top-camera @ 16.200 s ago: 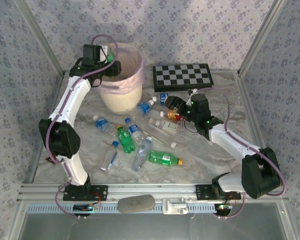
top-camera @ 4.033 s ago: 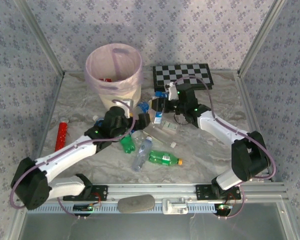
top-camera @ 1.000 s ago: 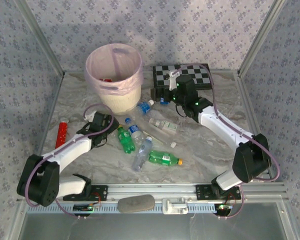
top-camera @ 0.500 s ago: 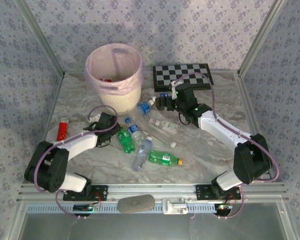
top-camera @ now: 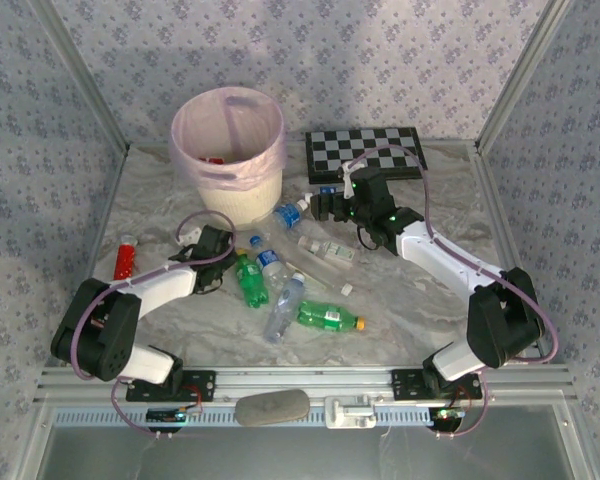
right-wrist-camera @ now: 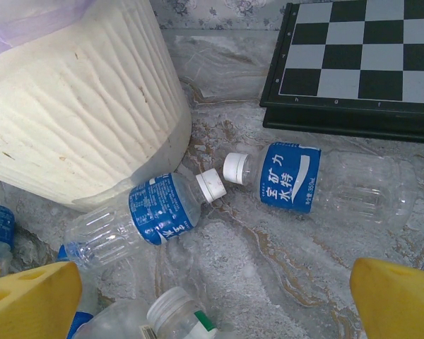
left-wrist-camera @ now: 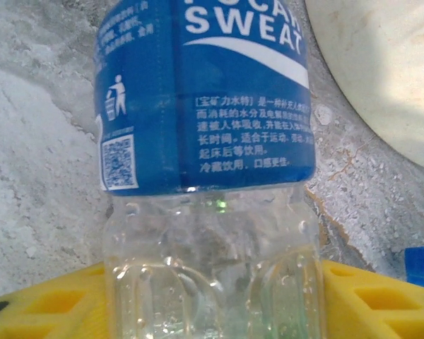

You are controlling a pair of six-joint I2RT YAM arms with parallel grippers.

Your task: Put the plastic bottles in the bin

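Top external: most plastic bottles [top-camera: 329, 317] lie near the bin [top-camera: 242, 200], unbinned. Left gripper [top-camera: 212, 243] straddles a blue-labelled bottle [left-wrist-camera: 205, 106]; right gripper [top-camera: 323, 206] gapes wide, empty.

- The bin [top-camera: 242, 200] stands at the far left of the worktop [top-camera: 430, 300]. The chessboard [top-camera: 365, 152] lies to its right, along the far edge.
- The plastic bottles [top-camera: 285, 305] lie scattered before the bin, mid-worktop.
- A cap-to-cap pair [right-wrist-camera: 290, 176] lies between the bin and the chessboard, near the right gripper [top-camera: 320, 207].
- The near-left bottle [left-wrist-camera: 205, 141] lies between the fingers of the left gripper [top-camera: 212, 245], near the bin wall.
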